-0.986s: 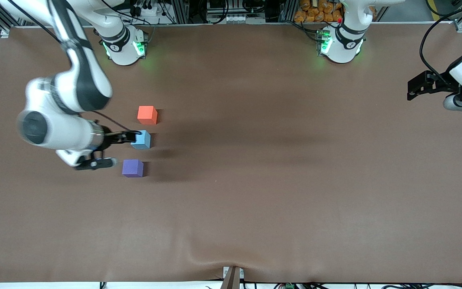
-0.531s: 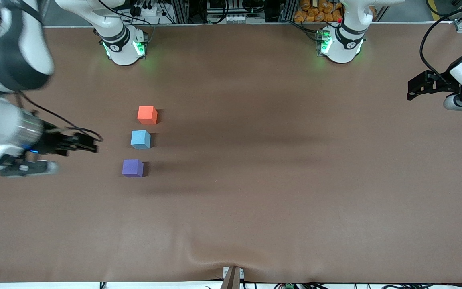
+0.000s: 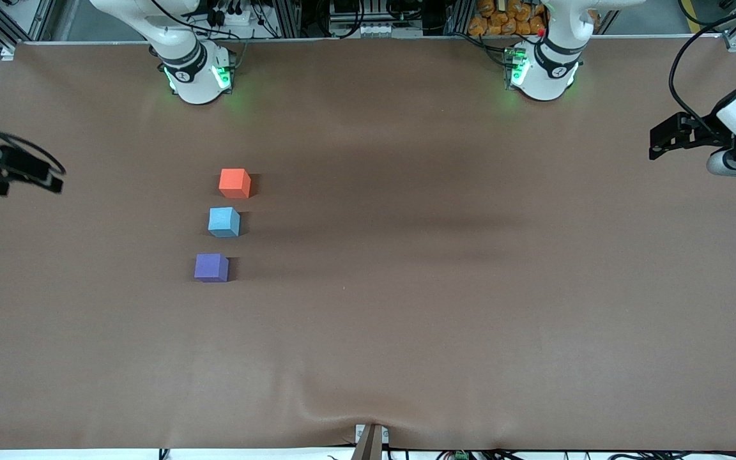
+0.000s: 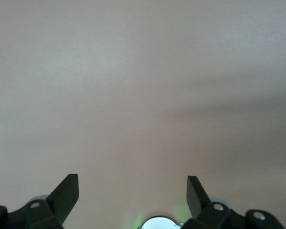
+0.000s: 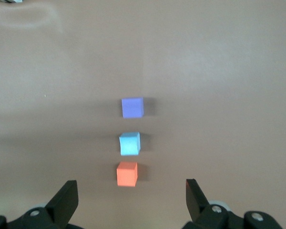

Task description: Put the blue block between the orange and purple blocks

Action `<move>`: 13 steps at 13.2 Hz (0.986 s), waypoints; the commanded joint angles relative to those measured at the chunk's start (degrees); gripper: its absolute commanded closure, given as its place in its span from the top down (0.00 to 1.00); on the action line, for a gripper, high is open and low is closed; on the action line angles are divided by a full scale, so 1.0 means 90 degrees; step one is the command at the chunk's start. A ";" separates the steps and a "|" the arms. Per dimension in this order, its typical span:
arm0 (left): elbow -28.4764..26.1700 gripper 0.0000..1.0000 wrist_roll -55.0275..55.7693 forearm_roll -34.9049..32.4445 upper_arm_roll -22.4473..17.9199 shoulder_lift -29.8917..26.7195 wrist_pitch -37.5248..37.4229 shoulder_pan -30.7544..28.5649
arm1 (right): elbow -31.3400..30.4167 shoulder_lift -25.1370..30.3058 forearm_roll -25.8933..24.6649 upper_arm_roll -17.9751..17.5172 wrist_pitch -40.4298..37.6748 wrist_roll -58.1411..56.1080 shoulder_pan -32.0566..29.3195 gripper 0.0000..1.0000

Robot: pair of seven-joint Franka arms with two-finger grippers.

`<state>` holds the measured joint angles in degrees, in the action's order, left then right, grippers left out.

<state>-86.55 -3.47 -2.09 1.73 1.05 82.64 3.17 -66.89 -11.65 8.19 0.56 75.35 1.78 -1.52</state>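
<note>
So the blue block is sitting on the brown desk right in the gap between the orange block and the purple block. All three make a short line toward the right arm's end of the desk: orange farthest from the front camera, purple nearest, blue in the middle. None of them touch, there's a bit of bare desk between each pair, and the blue one is turned slightly compared to the other two.

The right end effector is up over the desk edge at its own end, well apart from the blocks, fingers spread wide and holding nothing. The left end effector waits over its end of the desk, also spread open and empty.
</note>
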 commanded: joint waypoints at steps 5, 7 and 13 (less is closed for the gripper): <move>0.0056 1.00 -0.0093 -0.0110 0.0023 -0.0010 -0.0013 -0.0020 | -0.2255 0.1598 -0.0382 0.0006 0.0905 0.0076 -0.0007 1.00; 0.0047 1.00 -0.0093 -0.0110 0.0023 -0.0010 -0.0013 -0.0020 | -0.2168 0.1558 -0.0556 -0.0014 0.0886 0.0056 0.0052 1.00; 0.0047 1.00 -0.0093 -0.0110 0.0023 -0.0010 -0.0013 -0.0020 | -0.1767 0.1421 -0.1368 -0.0024 0.0759 0.0007 0.0227 1.00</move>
<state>-86.53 -3.47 -2.09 1.73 1.05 82.64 3.17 -83.75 0.95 -1.28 0.44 83.11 1.73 -0.29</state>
